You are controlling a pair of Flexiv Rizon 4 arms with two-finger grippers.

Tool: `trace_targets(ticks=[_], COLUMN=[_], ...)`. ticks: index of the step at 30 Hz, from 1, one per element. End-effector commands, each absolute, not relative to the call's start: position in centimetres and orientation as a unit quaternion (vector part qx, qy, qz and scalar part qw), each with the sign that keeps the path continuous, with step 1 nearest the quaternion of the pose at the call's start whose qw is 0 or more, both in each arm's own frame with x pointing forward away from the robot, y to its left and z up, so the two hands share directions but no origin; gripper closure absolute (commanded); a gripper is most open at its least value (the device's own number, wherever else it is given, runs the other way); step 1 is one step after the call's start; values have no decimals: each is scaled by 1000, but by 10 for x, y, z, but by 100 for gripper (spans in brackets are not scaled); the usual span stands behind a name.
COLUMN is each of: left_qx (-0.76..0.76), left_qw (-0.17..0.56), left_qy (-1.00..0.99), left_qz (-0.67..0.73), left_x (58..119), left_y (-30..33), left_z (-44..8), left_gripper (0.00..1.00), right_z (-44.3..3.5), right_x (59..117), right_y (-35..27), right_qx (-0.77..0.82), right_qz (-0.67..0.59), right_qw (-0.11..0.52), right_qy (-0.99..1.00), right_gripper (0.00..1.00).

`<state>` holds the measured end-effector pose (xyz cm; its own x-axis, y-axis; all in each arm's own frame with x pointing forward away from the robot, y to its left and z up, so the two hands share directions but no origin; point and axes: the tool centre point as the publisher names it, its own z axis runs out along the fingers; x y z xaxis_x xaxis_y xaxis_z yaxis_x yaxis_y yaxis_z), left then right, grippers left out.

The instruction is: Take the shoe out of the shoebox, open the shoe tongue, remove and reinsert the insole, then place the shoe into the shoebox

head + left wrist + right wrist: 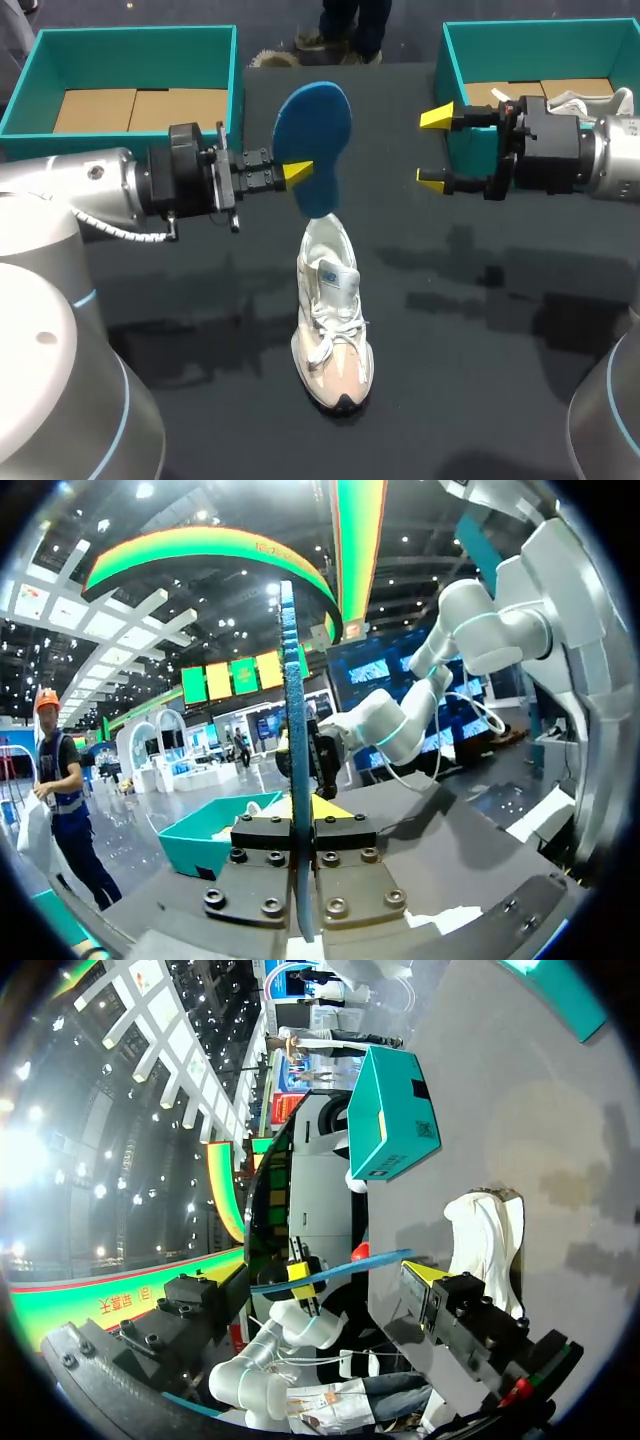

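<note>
My left gripper (298,172) clamps the blue foam insole (318,125) upright, twelve o'clock of the white-and-beige lace-up sneaker (332,330). Over at the insole's three o'clock, my right gripper (433,149) hangs open.

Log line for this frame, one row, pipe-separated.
left gripper: shut on blue insole, above shoe | right gripper: open, empty | shoe: upright on table

Bright, even light falls from overhead. The glossy black table (480,400) carries soft dark shadows of the right arm (610,160) at 3 o'clock from the shoe (335,330), and of the left arm at 9 o'clock. The white shoe is nearly washed out at its laces; the blue insole (313,140) is evenly lit and matte.
</note>
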<state>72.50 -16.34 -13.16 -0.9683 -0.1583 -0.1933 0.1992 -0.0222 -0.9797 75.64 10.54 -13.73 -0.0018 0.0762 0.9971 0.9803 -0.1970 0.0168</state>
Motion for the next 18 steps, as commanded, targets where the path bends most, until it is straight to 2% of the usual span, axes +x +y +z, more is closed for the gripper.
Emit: trace_targets(ticks=[1, 5, 6, 7, 17, 18], left_qx=[-72, -180, -173, -146, -146, -166], left_qw=[-6, -96, -76, -11, -11, -29], left_qy=[674, 691, 703, 712, 712, 707], left_qz=[-735, -694, -686, -687, -687, -687], left_x=[728, 731, 730, 729, 729, 731], left_y=[-153, -153, -153, -153, -153, -154], left_z=[-128, -122, -121, -121, -121, -122], left_gripper=[100, 100, 100, 100, 100, 100], right_z=[-137, -137, -137, -137, -137, -137], right_x=[756, 756, 756, 756, 756, 756], right_y=[106, 106, 106, 106, 106, 106], right_qx=[-565, -565, -565, -565, -565, -565], right_qz=[-529, -529, -529, -529, -529, -529], right_qw=[426, 426, 426, 426, 426, 426], right_qy=[-469, -469, -469, -469, -469, -469], right_gripper=[0, 0, 0, 0, 0, 0])
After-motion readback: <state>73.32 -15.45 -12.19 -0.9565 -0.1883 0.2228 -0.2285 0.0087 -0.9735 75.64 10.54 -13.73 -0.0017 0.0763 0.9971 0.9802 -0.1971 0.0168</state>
